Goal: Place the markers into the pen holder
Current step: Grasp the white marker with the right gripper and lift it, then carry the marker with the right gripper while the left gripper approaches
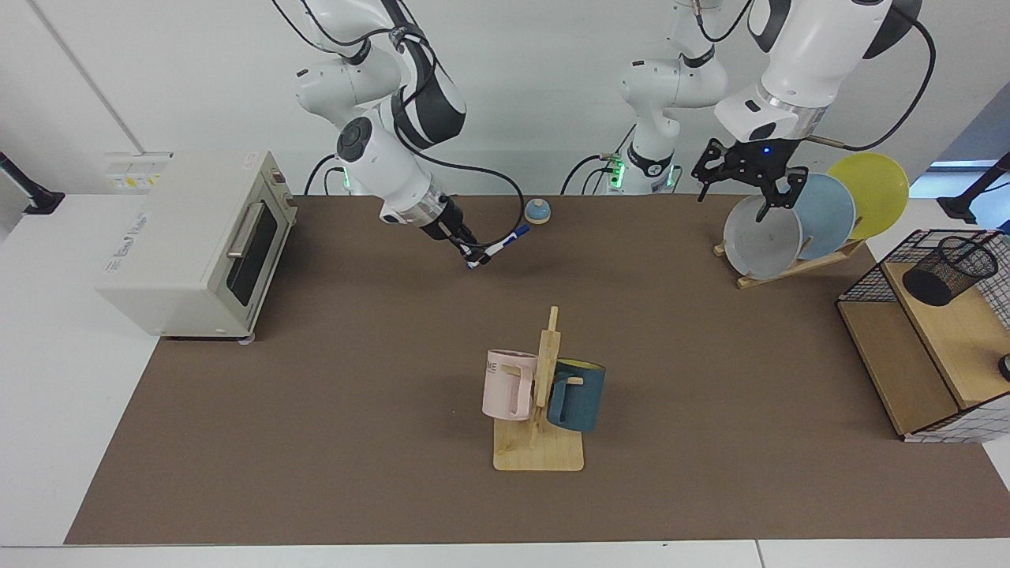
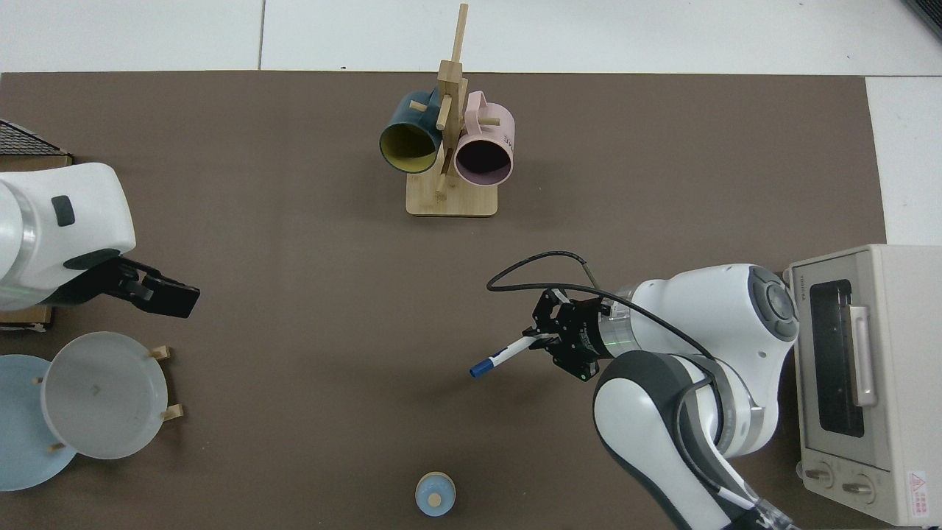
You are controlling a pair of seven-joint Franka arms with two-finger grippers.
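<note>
Both arms are built of glossy white rounded shells with dark grey joint sections. Black cables are looped along the links. Each black end effector [image 1: 474,257] [image 1: 746,188] is mounted below a silver wrist ring; green lights are lit at the bases.

Matt brown table mat [image 1: 316,410]; black wire-mesh pen holder [image 1: 949,270].

Blue-capped white marker [image 1: 498,245] tilted, airborne; mesh pen holder [image 1: 949,270] upright.

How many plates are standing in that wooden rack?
3: a grey plate in front, a blue plate behind it, a yellow plate at the back. More may be hidden.
</note>
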